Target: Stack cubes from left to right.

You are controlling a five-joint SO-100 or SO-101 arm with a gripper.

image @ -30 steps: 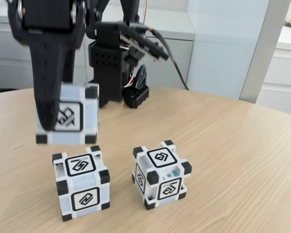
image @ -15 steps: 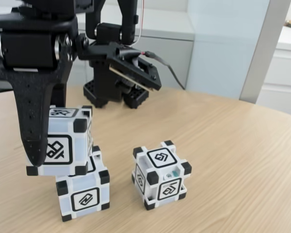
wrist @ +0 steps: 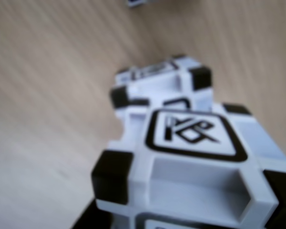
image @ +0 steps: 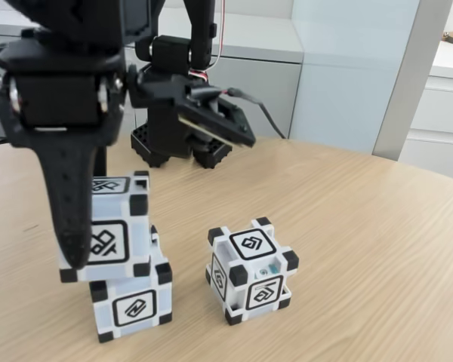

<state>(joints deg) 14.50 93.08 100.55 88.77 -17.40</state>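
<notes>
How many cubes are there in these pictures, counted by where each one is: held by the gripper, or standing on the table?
Cubes held by the gripper: 1, the held cube, just over the cube under it
Cubes standing on the table: 2, that one and the cube to the right in the fixed view
Total: 3 cubes

three cubes: one [image: 113, 226] atop another [image: 132, 302], one [image: 251, 270] alone, one wooden table [image: 362, 249], one robot arm [image: 75, 90]

Matte black printed arm [image: 174, 83] with a tapered hand [image: 74, 226], red-white wires and a dark cable [image: 268, 117].
</notes>
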